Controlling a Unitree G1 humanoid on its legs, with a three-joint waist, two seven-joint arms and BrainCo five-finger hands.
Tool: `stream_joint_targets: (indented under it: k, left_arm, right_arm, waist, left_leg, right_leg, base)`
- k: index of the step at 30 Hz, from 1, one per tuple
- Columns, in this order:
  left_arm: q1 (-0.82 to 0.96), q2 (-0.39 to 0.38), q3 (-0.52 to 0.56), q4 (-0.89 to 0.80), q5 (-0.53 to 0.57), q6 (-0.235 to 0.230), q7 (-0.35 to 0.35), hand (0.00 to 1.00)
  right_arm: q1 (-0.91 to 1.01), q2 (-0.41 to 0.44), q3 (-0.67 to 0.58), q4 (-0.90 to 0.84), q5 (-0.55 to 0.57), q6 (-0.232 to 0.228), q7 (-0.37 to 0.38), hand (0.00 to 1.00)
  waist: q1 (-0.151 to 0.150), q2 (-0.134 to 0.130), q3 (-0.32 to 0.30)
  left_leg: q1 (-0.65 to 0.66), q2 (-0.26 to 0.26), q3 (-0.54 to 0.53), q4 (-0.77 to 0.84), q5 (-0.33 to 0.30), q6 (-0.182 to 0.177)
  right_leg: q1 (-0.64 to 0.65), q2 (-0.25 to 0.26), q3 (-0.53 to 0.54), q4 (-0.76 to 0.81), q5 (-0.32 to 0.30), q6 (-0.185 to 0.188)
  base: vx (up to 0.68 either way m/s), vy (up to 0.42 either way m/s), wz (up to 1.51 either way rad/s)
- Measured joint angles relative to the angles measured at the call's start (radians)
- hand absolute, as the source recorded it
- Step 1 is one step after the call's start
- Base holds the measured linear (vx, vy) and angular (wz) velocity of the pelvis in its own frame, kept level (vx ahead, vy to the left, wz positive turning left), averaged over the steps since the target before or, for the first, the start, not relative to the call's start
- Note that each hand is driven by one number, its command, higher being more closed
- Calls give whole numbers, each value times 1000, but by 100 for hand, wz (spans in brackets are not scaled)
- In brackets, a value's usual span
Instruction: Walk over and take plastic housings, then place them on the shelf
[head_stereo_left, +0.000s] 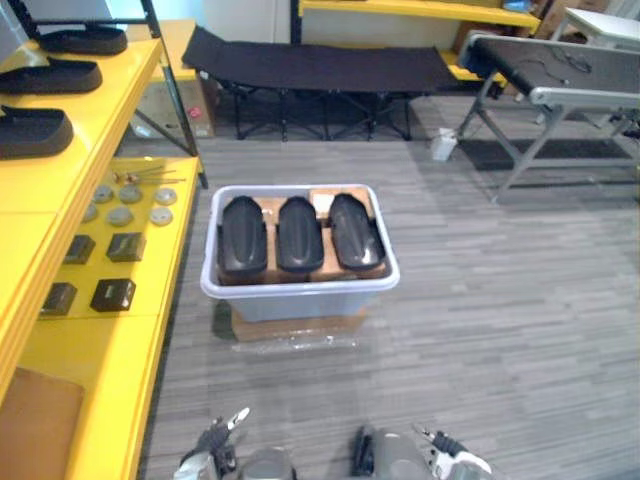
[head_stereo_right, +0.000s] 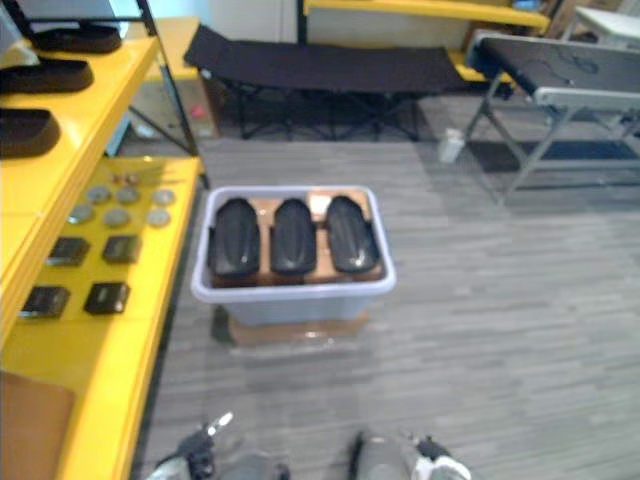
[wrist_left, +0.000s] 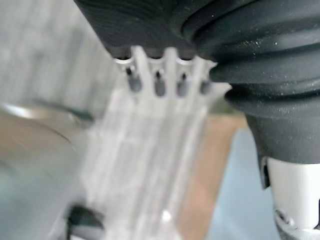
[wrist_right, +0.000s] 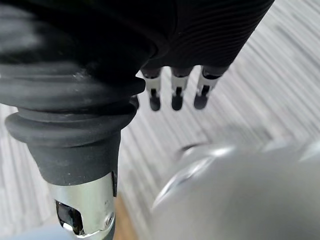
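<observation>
On the grey plank floor, at the centre of the head views, three black plastic housings (head_stereo_left: 299, 234) lie side by side, long axes running 12 to 6 o'clock, inside a pale grey bin (head_stereo_left: 300, 287). Brown liner (head_stereo_left: 268, 207) shows beneath and between them, and a small white card (head_stereo_left: 322, 203) lies at the bin's 12 o'clock edge. The bin stands on a cardboard sheet (head_stereo_left: 300, 327) that juts out at its 6 o'clock side.

At 9 o'clock from the bin, just beside it, runs the yellow shelf (head_stereo_left: 110, 350). Its lower level carries small black boxes (head_stereo_left: 113, 293) and grey discs (head_stereo_left: 120, 215); its upper level, toward 10 o'clock, holds shelved housings (head_stereo_left: 30, 130) in a row.

At 12 o'clock, well apart from the bin, stands a black folding cot (head_stereo_left: 320, 65). At 2 o'clock is a conveyor (head_stereo_left: 560, 65) on grey legs, with a white container (head_stereo_left: 444, 145) on the floor near one leg.

At 7 o'clock the left hand (head_stereo_left: 218, 442) hangs low; its fingers (wrist_left: 159, 87) are relaxed and hold nothing. At 5 o'clock the right hand (head_stereo_left: 447, 452) hangs likewise, fingers (wrist_right: 176, 100) loose and empty. Both hands are well apart from the bin.
</observation>
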Motion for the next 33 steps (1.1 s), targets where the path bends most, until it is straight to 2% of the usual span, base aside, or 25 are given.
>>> stream_joint_targets:
  k: [1, 2, 3, 4, 5, 6, 7, 8, 10, 11, 12, 14, 15, 16, 17, 19, 20, 21, 23, 25, 27, 29, 30, 32, 33]
  left_arm:
    - [5, 2, 1, 2, -27, 11, 11, 0]
    - [7, 3, 1, 3, -33, 14, 16, 0]
    - [11, -12, 1, 12, -38, 23, 25, 0]
    - [19, -54, -1, 19, -54, 45, 36, 0]
    - [24, -76, -1, 23, -54, 54, 37, 0]
    - [26, -82, -1, 32, -51, 63, 39, 0]
    - [23, -84, 0, 39, -49, 65, 45, 0]
    - [23, -85, 0, 45, -49, 74, 58, 0]
    - [22, -84, -7, 44, -24, 75, 60, 0]
    - [20, -80, -16, 43, 9, 75, 56, 0]
    - [18, -73, -42, 34, 43, 73, 48, 0]
    - [18, -68, -64, 22, 71, 56, 35, 0]
    - [16, -60, -95, 17, 92, 38, 20, 0]
    - [3, -39, -135, 13, 104, 20, -1, 0]
    - [-4, -26, -150, 12, 110, 12, -10, 0]
    - [-17, 7, -187, 1, 139, -15, -38, 0]
    - [-25, 14, -200, -3, 145, -22, -38, 0]
    - [-39, 25, -212, -3, 149, -35, -44, 0]
    - [-55, 23, -250, -16, 147, -43, -58, 0]
    - [-81, 12, -288, -17, 146, -70, -66, 0]
    - [-92, 3, -287, -30, 149, -82, -64, 0]
    - [-101, 5, -282, -59, 161, -118, -39, 0]
    - [-106, 6, -281, -76, 177, -159, 8, 0]
    - [-106, 3, -264, -91, 168, -231, 74, 0]
    - [-106, 1, -261, -107, 128, -247, 98, 0]
  right_arm:
    - [24, 16, -11, -1, -99, -4, 27, 0]
    - [30, 21, -9, 0, -126, -6, 33, 0]
    - [33, 18, -6, 7, -167, -10, 40, 0]
    - [36, -11, 18, 16, -194, -27, 35, 0]
    - [40, -25, 37, 16, -196, -37, 34, 0]
    - [36, -43, 74, 9, -198, -76, 22, 0]
    - [36, -50, 89, 2, -198, -98, 15, 0]
    - [33, -54, 116, -28, -201, -128, 14, 0]
    - [68, -56, 170, -146, -254, -197, 14, 0]
    - [95, -58, 231, -283, -278, -232, 16, 0]
    - [115, -71, 317, -413, -308, -273, 21, 0]
    - [112, -100, 447, -545, -353, -344, 46, 0]
    - [104, -126, 552, -623, -386, -413, 66, 0]
    - [68, -144, 676, -695, -415, -482, 84, 0]
    - [49, -147, 716, -722, -425, -500, 85, 0]
    - [-12, -130, 824, -838, -396, -536, 80, 0]
    - [-32, -123, 831, -878, -372, -539, 75, 0]
    - [-95, -114, 827, -940, -307, -542, 35, 0]
    - [-255, -95, 755, -975, -208, -542, -40, 0]
    - [-472, -75, 562, -976, -111, -543, -183, 0]
    - [-592, -86, 430, -976, -99, -542, -292, 0]
    - [-696, -132, 292, -970, -96, -532, -431, 0]
    - [-713, -173, 243, -966, -96, -502, -505, 0]
    - [-707, -231, 174, -938, -73, -456, -592, 0]
    - [-695, -255, 129, -921, -63, -422, -633, 0]
  waist:
    - [-1, -25, -16]
    - [-2, -34, -22]
    - [-10, -19, -24]
    - [-8, 35, -52]
    - [-7, 53, -59]
    - [-9, 78, -62]
    - [-13, 82, -60]
    - [-11, 78, -58]
    - [-14, 79, -58]
    - [-22, 78, -58]
    - [-30, 78, -59]
    - [-28, 80, -60]
    - [-23, 80, -60]
    - [-9, 64, -51]
    - [-3, 57, -47]
    - [9, 5, -22]
    - [14, -6, -18]
    - [21, -22, -19]
    - [25, -25, 1]
    - [26, 5, 30]
    - [31, 24, 61]
    - [35, 35, 120]
    - [42, 34, 148]
    - [42, 34, 172]
    - [41, 33, 173]
  left_leg:
    - [18, 5, -33, 12, -38, -34]
    - [21, 5, -40, 14, -49, -41]
    - [33, 34, -70, 17, -79, -63]
    - [26, 85, -88, 17, -75, -83]
    - [20, 104, -86, 30, -65, -98]
    - [-25, 125, -85, 95, -29, -118]
    - [-48, 129, -82, 140, -1, -122]
    - [-97, 149, -51, 218, 20, -127]
    - [-121, 169, 65, 214, 22, -128]
    - [-140, 172, 154, 160, 29, -121]
    - [-173, 171, 217, 89, 55, -93]
    - [-211, 168, 247, 7, 98, -76]
    - [-215, 159, 245, -50, 136, -75]
    - [-209, 143, 246, -94, 212, -78]
    - [-202, 129, 248, -104, 215, -74]
    - [-204, 86, 248, -127, 220, -56]
    - [-210, 76, 247, -131, 220, -50]
    - [-232, 55, 243, -128, 221, -35]
    - [-253, 30, 240, -108, 222, -13]
    - [-303, 12, 214, -61, 209, 9]
    - [-341, 14, 199, -27, 202, 17]
    - [-370, 25, 184, 18, 200, 20]
    - [-377, 33, 183, 37, 194, 20]
    - [-406, 43, 166, 70, 177, 19]
    - [-438, 45, 155, 83, 173, 20]
  right_leg:
    - [7, -12, -5, -20, 82, 6]
    - [11, -16, -7, -21, 108, 3]
    - [18, -4, -31, 9, 202, -11]
    - [13, 35, -74, 27, 166, -37]
    - [14, 47, -87, 30, 151, -48]
    - [26, 60, -112, 28, 135, -66]
    - [38, 61, -117, 20, 130, -72]
    - [87, 56, -140, -16, 128, -78]
    - [169, 36, -196, -82, 130, -80]
    - [194, 21, -228, -115, 130, -77]
    - [202, 13, -257, -139, 133, -72]
    - [199, 11, -288, -158, 135, -65]
    - [194, 11, -303, -158, 133, -55]
    - [190, 1, -301, -156, 132, -36]
    - [193, -9, -301, -158, 136, -30]
    - [190, -43, -303, -163, 153, -9]
    - [185, -53, -304, -163, 156, -4]
    - [170, -68, -308, -166, 164, 7]
    - [167, -90, -310, -172, 175, 20]
    - [154, -109, -311, -168, 180, 27]
    - [132, -111, -308, -149, 179, 27]
    - [116, -110, -304, -109, 168, 15]
    - [102, -110, -298, -82, 158, 10]
    - [78, -101, -296, -56, 147, 8]
    - [53, -100, -297, -43, 139, 14]
  base:
    - [400, -366, 50]
    - [420, -438, 72]
    - [382, -417, 67]
    - [380, -384, 61]
    - [331, -333, 39]
    - [247, -268, 30]
    - [256, -335, 49]
    - [254, -300, 60]
    - [204, -241, 69]
    - [97, -130, 75]
    - [68, -93, 71]
    - [49, 22, 53]
    - [122, 156, 38]
    - [131, 181, 23]
    - [129, 179, 10]
    - [105, 156, 14]
    - [108, 201, 21]
    - [91, 183, 22]
    - [42, 140, 23]
    - [-24, 142, 34]
    - [-39, 97, 29]
    - [-66, 52, 14]
    - [-75, 22, -3]
    - [-88, 9, -4]
    - [-101, 8, 9]
